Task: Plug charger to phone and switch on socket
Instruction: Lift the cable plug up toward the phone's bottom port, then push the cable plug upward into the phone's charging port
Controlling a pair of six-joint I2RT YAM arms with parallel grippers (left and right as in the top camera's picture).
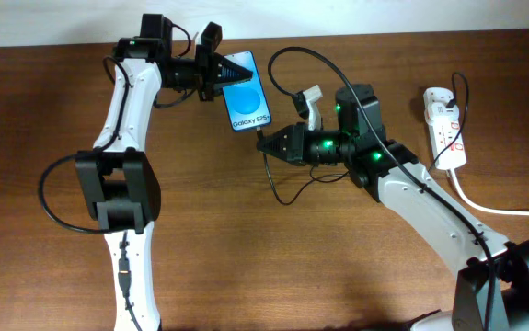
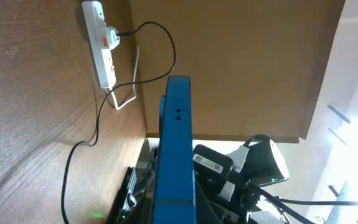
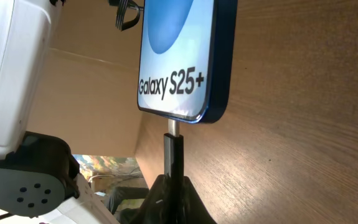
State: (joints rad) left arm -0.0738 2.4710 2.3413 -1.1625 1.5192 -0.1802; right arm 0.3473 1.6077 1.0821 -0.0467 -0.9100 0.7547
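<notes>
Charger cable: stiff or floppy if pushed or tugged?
Likely floppy: the cable lies in loose loops on the table, so it'll probably flex, not push. Only the plug in the right end effector looks rigid. Thin, so probably light.

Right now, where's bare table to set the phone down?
Free: wood between the left arm and right arm, front centre; also left of the left arm. Crowded: phone to socket, with charger loops and the right pincer.
</notes>
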